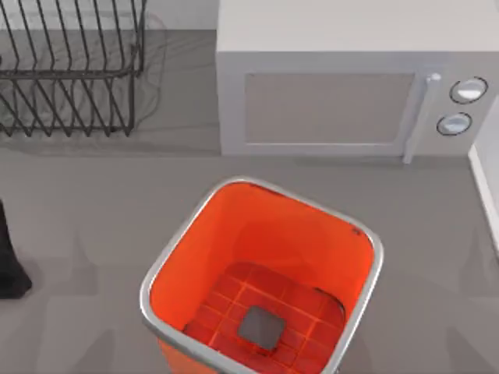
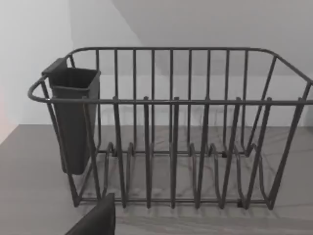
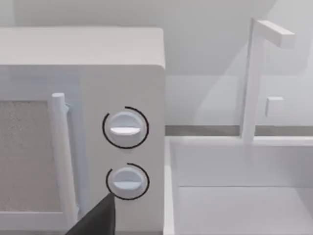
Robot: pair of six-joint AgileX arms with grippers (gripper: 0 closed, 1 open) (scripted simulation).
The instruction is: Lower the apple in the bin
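Microwave (image 1: 343, 101) and wire rack (image 1: 70, 70) stand behind bin (image 1: 261, 234); claw states untellable.

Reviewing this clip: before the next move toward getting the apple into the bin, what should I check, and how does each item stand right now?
1. Bin upright, opening facing up: ok.
2. Bin floor unobstructed: ok; the red grid and grey centre square are bare.
3. Apple located: not ok; no red fruit on the table, in the bin, or in either wrist view.
4. Apple held by a gripper: cannot tell; only a dark finger tip in the left wrist view and another in the right wrist view.
5. Surroundings apart from the bin: ok; wire rack and microwave stand behind it, with a gap.
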